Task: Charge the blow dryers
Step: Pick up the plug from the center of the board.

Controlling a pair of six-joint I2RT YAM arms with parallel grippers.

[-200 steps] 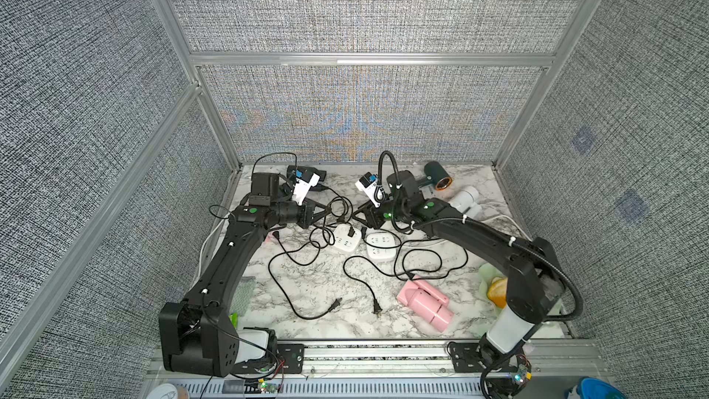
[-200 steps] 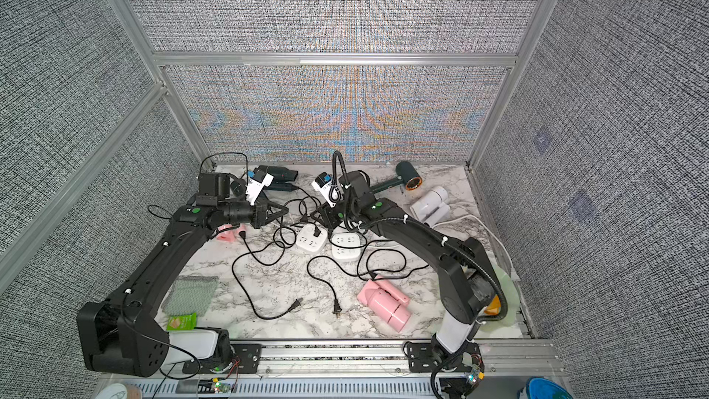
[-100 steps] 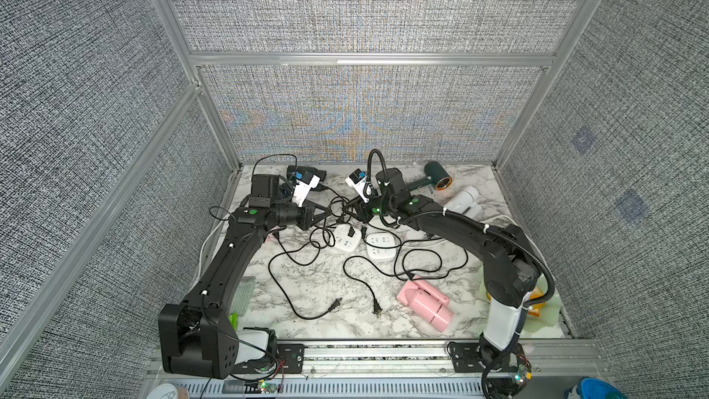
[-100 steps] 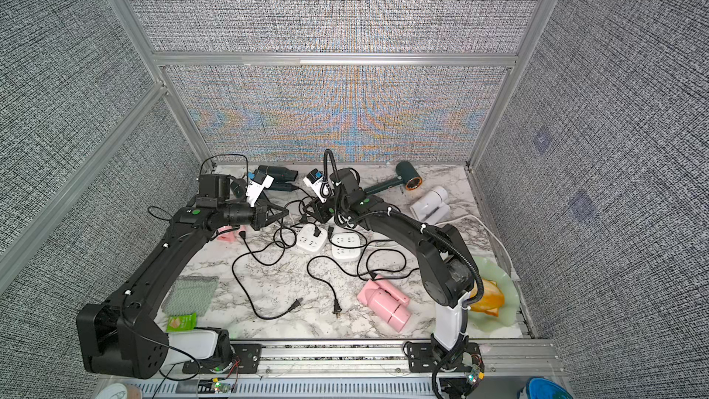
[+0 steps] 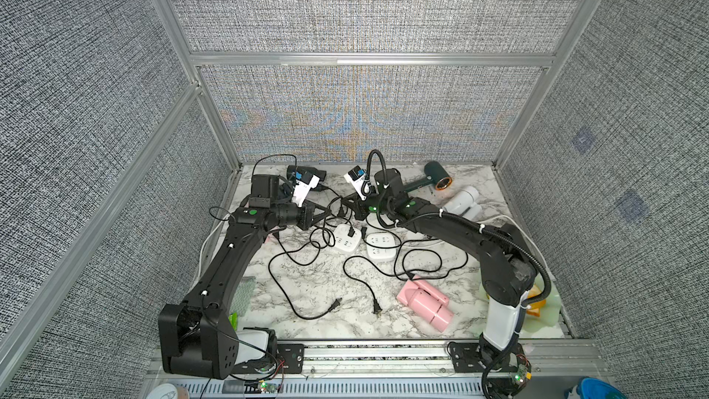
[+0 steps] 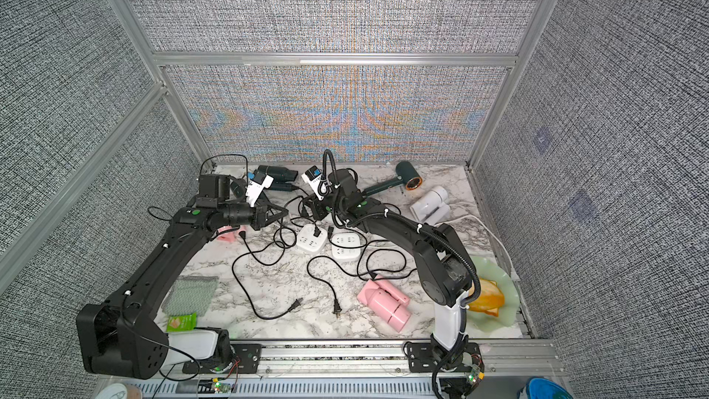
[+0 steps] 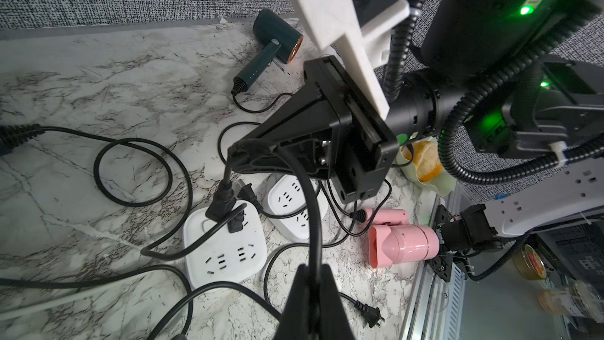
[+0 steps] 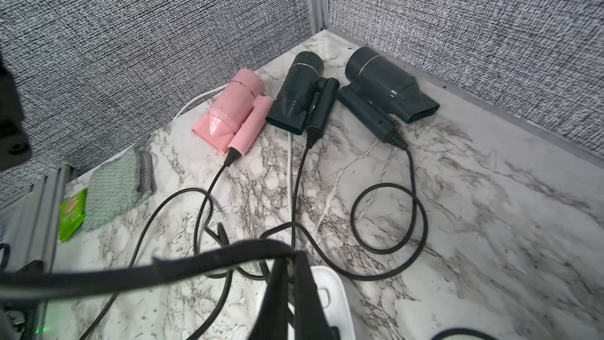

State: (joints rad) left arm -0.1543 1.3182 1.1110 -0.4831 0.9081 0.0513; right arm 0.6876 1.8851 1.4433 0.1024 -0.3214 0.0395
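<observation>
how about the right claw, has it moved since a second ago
yes, the right claw has shifted left, away from the copper-ringed dryer, and shut on a black cord

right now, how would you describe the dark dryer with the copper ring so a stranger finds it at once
Look at the white marble tabletop and follow its far edge, along the grey back wall, toward the right corner. A dark teal barrel-shaped blow dryer lies there, just behind a white plastic blow dryer. Its nozzle alone ends in a shiny copper ring.
</observation>
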